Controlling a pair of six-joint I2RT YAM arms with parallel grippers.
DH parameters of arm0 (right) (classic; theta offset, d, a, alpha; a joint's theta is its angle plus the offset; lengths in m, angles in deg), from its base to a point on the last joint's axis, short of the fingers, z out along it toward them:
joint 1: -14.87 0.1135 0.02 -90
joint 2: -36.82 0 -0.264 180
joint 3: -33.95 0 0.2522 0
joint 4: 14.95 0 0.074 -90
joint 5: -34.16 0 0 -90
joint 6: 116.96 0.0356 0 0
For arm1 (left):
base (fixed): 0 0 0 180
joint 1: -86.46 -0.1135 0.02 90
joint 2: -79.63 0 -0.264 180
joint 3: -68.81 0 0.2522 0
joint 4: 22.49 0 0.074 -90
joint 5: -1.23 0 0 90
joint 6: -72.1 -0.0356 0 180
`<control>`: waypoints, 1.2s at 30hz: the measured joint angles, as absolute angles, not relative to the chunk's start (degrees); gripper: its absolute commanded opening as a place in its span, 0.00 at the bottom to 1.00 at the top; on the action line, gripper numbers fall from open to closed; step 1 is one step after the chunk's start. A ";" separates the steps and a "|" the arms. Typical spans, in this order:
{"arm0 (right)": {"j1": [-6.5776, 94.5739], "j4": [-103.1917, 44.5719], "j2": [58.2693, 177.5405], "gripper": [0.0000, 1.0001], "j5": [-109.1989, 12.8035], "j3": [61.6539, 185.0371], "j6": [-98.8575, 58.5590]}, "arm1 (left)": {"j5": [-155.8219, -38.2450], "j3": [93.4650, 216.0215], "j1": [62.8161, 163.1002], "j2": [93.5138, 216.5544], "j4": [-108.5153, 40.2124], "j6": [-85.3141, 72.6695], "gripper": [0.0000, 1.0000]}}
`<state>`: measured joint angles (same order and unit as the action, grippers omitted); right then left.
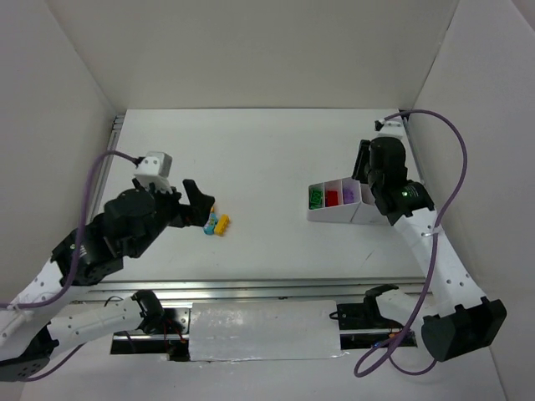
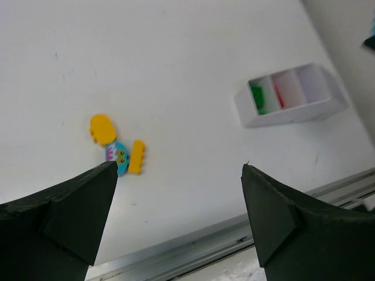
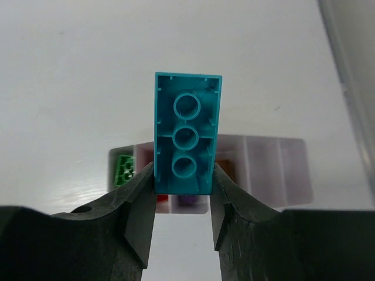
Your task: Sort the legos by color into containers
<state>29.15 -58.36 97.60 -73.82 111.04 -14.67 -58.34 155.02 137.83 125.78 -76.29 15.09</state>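
The right gripper pinches a teal brick by its sides, hollow underside toward the camera, above the white tray holding green, red and purple bricks. The left gripper gapes wide over the table, near 2 yellow bricks flanking a blue printed one.

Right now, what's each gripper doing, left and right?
The left gripper is open, holding nothing.
The right gripper is closed on a teal lego.

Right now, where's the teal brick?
In the right wrist view, the teal brick is pinched in the right tool, above the white tray at the table's right.
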 measured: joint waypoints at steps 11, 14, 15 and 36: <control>15.19 -60.48 99.13 0.00 -66.89 110.19 -30.73 | -62.40 139.30 137.75 124.31 -79.48 12.14 0.99; 10.69 -61.58 99.17 0.00 -61.14 110.15 -34.12 | -63.39 139.30 137.75 123.20 -78.65 11.68 1.00; 9.35 -62.43 99.48 0.00 -59.54 110.32 -35.37 | -63.63 139.30 137.75 122.96 -78.52 11.38 0.99; 5.92 -62.12 99.54 0.00 -60.24 97.25 -35.08 | -65.11 139.15 137.75 117.19 -78.17 10.57 0.99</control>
